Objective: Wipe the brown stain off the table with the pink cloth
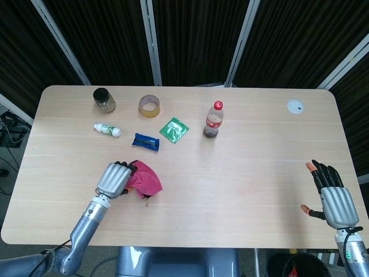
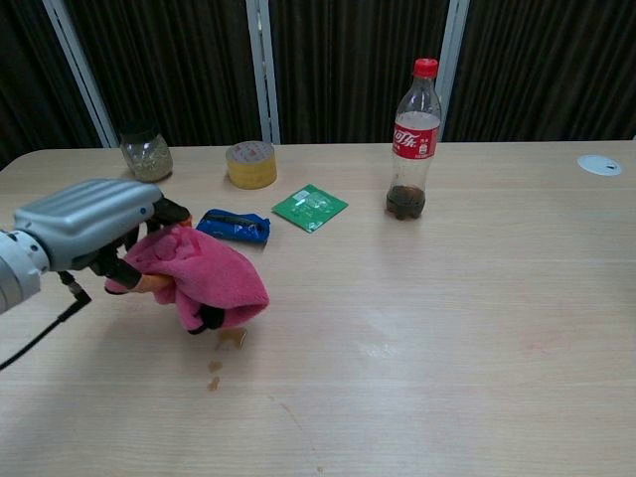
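A: Item one, task object?
B: Soft pink fabric cloth (image 2: 214, 280), bunched and draped, held in the silver-backed left hand (image 1: 115, 178) over the near-left part of the pale wood-grain table (image 2: 447, 328). Its hanging fold sits right above the brown liquid stain (image 2: 232, 339), a small irregular patch with two droplets nearer the table edge.

A: Hand condition?
B: Left hand's dark fingers (image 2: 209, 317) are curled around the cloth, gripping it. Right hand (image 1: 333, 199), near the table's right edge, hovers above it with fingers spread, holding nothing.

A: Remaining stock?
B: Crinkled blue foil packet (image 2: 233, 226) just beyond the cloth; flat green square sachet (image 2: 310, 207); small white tube with a green label (image 1: 107, 130), lying down; tan tape roll (image 2: 250, 164); glass jar with a black lid (image 1: 104, 99); clear plastic cola bottle (image 2: 412, 139), red cap, nearly empty; white round disc (image 2: 600, 164) at the far right.
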Robot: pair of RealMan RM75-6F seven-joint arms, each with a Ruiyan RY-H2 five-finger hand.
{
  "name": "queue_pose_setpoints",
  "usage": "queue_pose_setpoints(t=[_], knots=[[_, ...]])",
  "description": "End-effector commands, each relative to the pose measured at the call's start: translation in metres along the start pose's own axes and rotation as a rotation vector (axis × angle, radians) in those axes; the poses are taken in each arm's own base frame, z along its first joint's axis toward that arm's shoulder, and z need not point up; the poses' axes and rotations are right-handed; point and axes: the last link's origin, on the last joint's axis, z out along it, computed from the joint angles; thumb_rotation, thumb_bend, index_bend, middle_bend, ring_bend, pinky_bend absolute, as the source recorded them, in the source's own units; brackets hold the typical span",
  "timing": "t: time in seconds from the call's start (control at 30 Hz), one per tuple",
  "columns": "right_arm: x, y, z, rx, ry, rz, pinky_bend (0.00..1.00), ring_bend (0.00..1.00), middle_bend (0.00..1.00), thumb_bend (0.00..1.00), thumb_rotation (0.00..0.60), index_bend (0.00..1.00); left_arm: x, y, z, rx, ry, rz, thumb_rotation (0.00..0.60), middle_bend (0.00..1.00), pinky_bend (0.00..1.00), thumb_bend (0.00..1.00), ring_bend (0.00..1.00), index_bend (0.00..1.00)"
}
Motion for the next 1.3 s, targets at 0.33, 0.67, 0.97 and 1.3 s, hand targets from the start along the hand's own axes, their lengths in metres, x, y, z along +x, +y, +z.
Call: queue_pose_setpoints(t=[0.33,0.67,0.97,1.3], knots=[[0.001,0.002,0.001,-0.006,-0.008,0.016,0.00,0.00,0.00,0.02,0.600,0.00,-0.035,0.041,0.007,-0.077,-0.096,0.045,0.600,0.52,0.49,0.61,0.43,0.78],[0.001,0.002,0.000,-0.012,-0.011,0.018,0.00,0.00,0.00,0.02,0.600,0.00,-0.057,0.045,0.006,-0.092,-0.149,0.088,0.600,0.52,0.49,0.62,0.42,0.79],[0.000,0.001,0.000,-0.009,-0.012,0.017,0.00,0.00,0.00,0.02,0.600,0.01,-0.052,0.007,0.008,-0.009,-0.131,0.139,0.600,0.52,0.49,0.63,0.43,0.79],[0.000,0.000,-0.001,-0.010,-0.014,0.013,0.00,0.00,0.00,0.02,0.600,0.01,-0.041,-0.057,-0.004,0.108,-0.128,0.181,0.600,0.52,0.49,0.63,0.42,0.79]])
